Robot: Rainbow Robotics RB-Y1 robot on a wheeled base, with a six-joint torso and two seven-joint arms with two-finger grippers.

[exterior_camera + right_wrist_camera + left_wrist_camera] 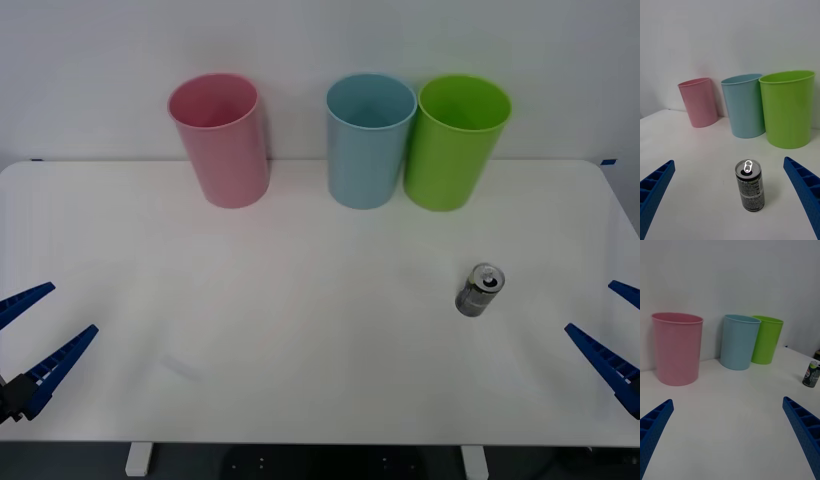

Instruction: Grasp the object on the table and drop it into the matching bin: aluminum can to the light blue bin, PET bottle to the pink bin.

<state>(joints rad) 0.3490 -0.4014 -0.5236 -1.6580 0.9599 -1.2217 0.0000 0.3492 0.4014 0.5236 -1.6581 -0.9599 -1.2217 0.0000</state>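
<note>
Right gripper (730,202) wide open, empty — aluminum can (750,185) upright on table (300,300), near, untouched.

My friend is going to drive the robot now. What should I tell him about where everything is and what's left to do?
Left gripper: open, empty, low at the table's left edge.
Right gripper: open, empty, at the right edge, lined up facing the can.
The can stands upright on the right side, nearer the robot than the bins.
At the far edge, from the robot's left: pink bin, light blue bin, green bin.
Done: nothing yet; the can is untouched.
Left: grab the can, probably with the right gripper, and drop it in the light blue bin.
</note>
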